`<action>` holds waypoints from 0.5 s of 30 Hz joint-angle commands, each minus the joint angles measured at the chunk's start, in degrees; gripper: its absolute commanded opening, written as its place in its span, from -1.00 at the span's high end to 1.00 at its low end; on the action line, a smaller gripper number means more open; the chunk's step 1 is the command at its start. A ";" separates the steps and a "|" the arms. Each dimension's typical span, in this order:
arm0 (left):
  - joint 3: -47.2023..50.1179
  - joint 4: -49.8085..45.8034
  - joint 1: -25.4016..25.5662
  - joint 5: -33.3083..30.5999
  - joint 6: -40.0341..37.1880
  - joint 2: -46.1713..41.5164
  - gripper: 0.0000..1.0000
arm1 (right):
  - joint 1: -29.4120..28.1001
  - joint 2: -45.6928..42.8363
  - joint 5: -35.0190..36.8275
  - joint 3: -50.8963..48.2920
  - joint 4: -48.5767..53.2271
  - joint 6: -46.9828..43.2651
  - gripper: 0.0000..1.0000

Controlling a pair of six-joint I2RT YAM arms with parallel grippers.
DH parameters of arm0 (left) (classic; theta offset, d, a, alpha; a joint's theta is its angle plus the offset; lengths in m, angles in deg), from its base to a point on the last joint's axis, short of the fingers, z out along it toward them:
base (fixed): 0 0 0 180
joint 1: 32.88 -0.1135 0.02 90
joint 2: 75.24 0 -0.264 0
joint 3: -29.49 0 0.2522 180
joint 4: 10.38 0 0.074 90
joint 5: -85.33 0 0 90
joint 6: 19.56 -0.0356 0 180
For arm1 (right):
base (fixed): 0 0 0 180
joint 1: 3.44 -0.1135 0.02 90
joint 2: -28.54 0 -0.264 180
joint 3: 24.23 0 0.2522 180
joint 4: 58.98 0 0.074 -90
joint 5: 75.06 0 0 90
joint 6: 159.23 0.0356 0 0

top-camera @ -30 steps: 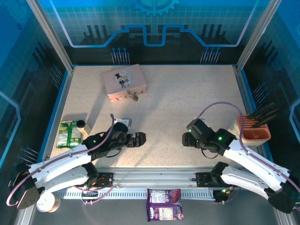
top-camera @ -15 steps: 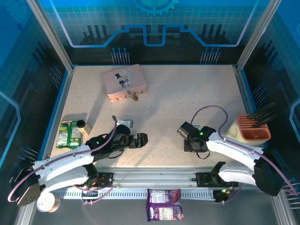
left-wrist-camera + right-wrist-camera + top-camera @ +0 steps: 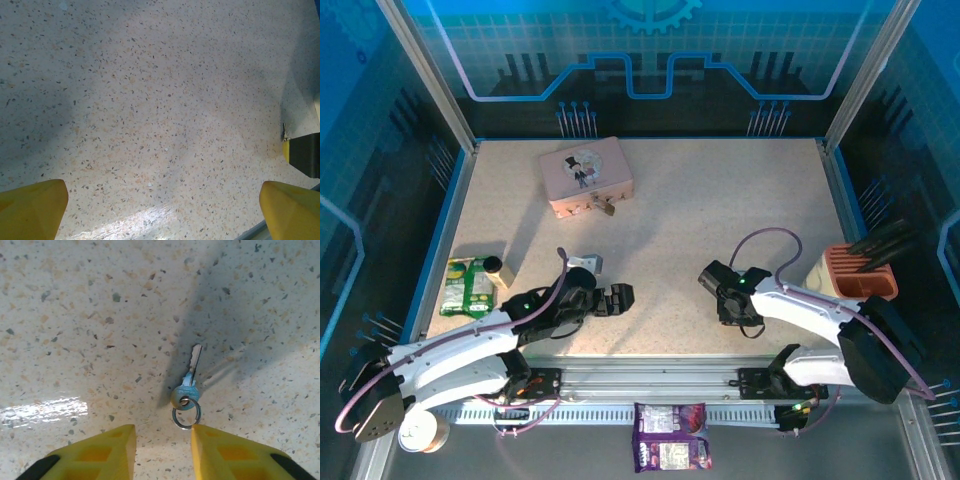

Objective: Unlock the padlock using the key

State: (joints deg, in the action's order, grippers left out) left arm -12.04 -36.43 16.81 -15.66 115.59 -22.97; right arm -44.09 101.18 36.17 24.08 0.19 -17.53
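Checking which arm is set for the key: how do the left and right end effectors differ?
The left end effector's yellow fingers stand wide apart; the right end effector's leave a narrow gap. Below the left is speckled beige tabletop; just ahead of the right's fingertips lies the small silver key on its ring. Both point down at the tabletop and hold nothing.

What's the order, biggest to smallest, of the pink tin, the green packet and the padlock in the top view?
1. pink tin, clearly the largest
2. green packet, smaller than the tin
3. padlock, tiny, at the tin's near side
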 commanded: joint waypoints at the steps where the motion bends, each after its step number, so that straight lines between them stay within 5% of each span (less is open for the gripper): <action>1: 0.96 0.17 0.41 -1.41 0.35 -0.53 -0.99 | 0.43 0.57 3.50 2.00 2.58 1.47 0.32; 15: 0.18 0.63 0.43 -1.28 0.12 0.83 -0.99 | 0.66 5.97 5.92 4.26 2.24 3.35 0.33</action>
State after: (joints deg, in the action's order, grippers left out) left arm -12.04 -36.26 16.81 -15.85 115.56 -22.29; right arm -44.02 105.29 40.65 26.81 2.27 -16.07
